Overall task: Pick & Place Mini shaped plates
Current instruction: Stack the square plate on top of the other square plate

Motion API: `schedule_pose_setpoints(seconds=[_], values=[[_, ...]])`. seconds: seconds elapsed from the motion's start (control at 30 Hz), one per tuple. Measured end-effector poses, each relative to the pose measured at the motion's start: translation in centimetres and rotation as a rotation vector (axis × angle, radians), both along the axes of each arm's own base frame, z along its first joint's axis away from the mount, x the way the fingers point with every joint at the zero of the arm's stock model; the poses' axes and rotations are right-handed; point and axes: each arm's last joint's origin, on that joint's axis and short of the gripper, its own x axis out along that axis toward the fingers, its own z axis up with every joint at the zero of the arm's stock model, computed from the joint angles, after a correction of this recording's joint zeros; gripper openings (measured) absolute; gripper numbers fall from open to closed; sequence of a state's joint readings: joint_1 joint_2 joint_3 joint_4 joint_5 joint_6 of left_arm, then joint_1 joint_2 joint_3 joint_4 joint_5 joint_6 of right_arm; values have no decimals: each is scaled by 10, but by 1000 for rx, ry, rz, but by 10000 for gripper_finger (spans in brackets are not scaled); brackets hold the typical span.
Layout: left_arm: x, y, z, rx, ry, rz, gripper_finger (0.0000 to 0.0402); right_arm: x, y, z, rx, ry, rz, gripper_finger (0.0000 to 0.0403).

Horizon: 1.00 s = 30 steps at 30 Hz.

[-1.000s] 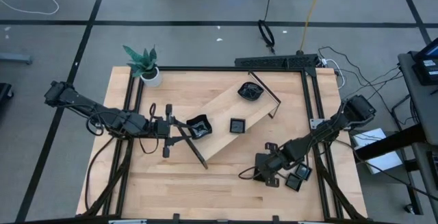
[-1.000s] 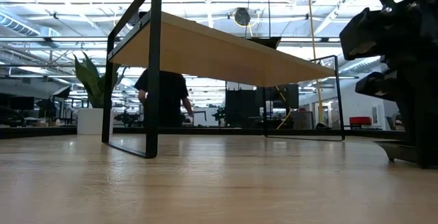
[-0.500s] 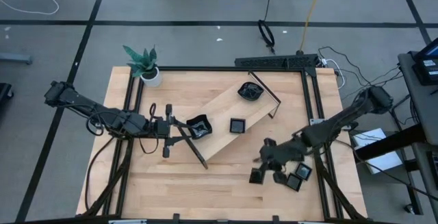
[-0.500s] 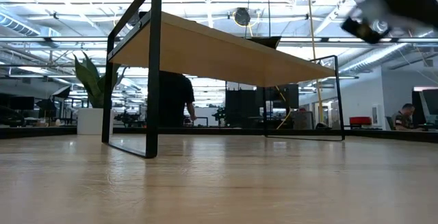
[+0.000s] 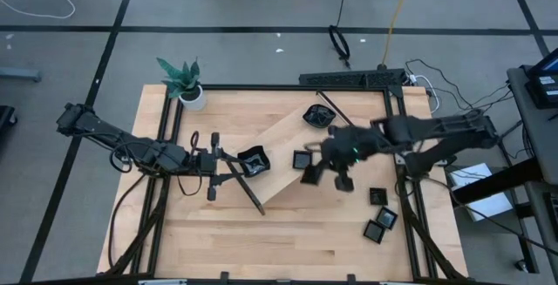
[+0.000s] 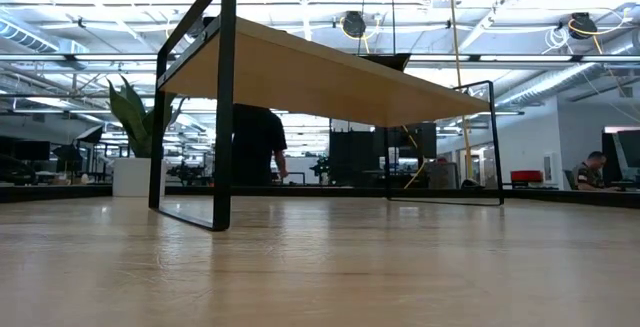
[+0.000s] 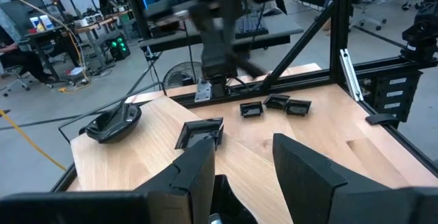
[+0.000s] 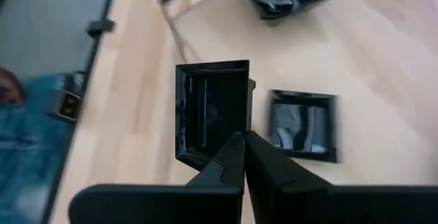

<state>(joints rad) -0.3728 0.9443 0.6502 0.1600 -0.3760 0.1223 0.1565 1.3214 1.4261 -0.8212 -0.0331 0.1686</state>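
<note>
The small square plate point(image 8: 212, 111) in play is glossy black with a raised rim and a flat, mirror-like floor, and it hangs tilted on edge, pinched by its rim between the closed fingers of the right gripper point(image 8: 243, 157). From above, this held plate point(image 5: 310, 176) sits over the near long edge of the pale wooden tray point(image 5: 283, 135), just beside a second square plate point(image 5: 302, 159) that lies flat on the tray's middle. A rounded, wavy-edged dish point(image 5: 318, 116) rests near the tray's far end rail, and another crumpled-looking black dish point(image 5: 254, 161) lies at the tray's near end. Off the tray, near the table's point(image 5: 261, 241) right edge, three more square plates lie on the bare wood; two of them point(image 5: 381, 224) touch, and one point(image 5: 377, 196) lies apart. The left gripper point(image 5: 223, 173) rests at the tray's near end rail, fingers point(image 7: 304, 172) spread apart with the edge of the black dish visible between them. A potted plant point(image 5: 183, 80) stands at the table's far left corner.
</note>
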Motion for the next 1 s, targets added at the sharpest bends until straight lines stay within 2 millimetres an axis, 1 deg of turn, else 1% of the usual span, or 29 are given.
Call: schedule_pose_setpoints(seconds=[0.1,0.2,0.3,0.43,0.7,0.8,1.0], values=[[0,0,0,0,0,0,152,12,-20,2,-1,30,15,0],[0,0,0,0,0,0,152,19,-36,-2,51,38,36,0],[0,0,0,0,0,1,152,26,-47,-9,71,58,41,0],[0,0,0,0,0,1,152,34,-58,-21,60,111,47,0],[0,0,0,0,0,1,152,47,-62,-37,8,160,87,0],[0,0,0,0,0,0,152,47,-63,-39,-32,174,70,0],[0,0,0,0,0,1,152,47,-65,-38,-34,170,63,0]])
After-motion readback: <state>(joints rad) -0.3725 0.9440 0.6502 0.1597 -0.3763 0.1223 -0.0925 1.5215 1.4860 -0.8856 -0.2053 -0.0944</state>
